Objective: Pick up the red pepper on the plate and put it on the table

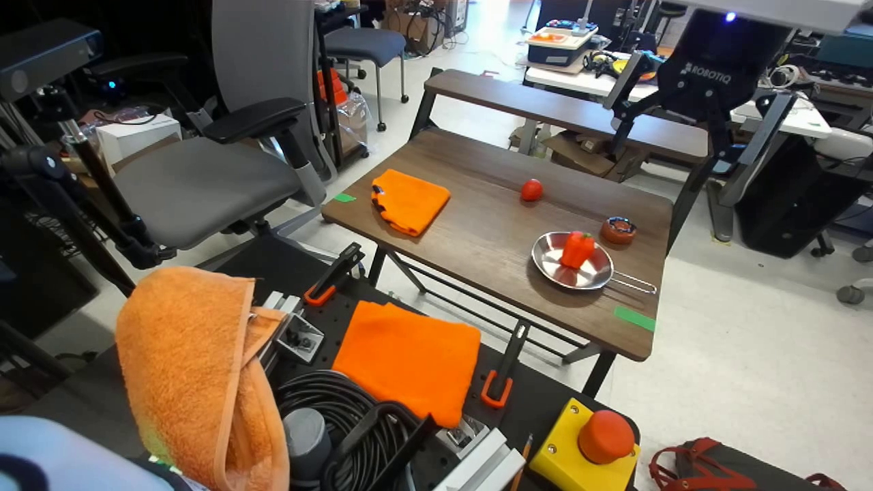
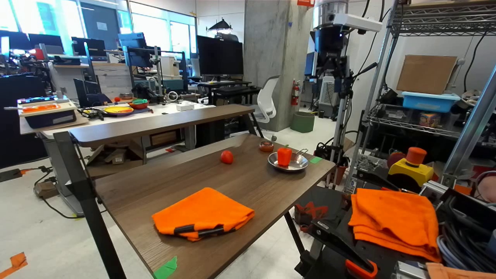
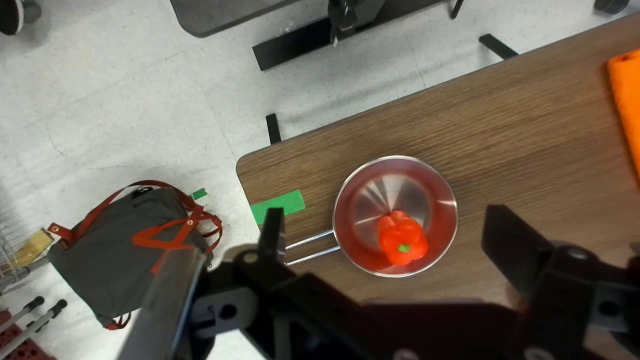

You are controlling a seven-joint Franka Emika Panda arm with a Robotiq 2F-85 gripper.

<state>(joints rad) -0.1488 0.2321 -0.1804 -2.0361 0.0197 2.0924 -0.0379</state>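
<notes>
The red pepper [image 1: 578, 251] stands upright inside the silver plate [image 1: 548, 258], toward one side of it. In an exterior view the pepper [image 2: 284, 156] rises above the rim of the plate [image 2: 299, 164]. The plate has a wire handle and rests on the brown table [image 1: 470, 252] near a green-taped corner. My gripper [image 1: 685, 133] is open and empty, high above the table. It also shows in an exterior view [image 2: 326, 75]. In the wrist view the pepper [image 3: 402, 237] and plate [image 3: 382, 187] lie below, between the spread fingers [image 3: 384, 220]. Nothing is hidden.
A round red item [image 1: 531, 190] and a small dark-red bowl [image 1: 618, 232] stand on the table near the plate. An orange cloth [image 1: 411, 202] lies at the table's far end from the plate. A raised shelf [image 1: 545, 109] runs along one long side.
</notes>
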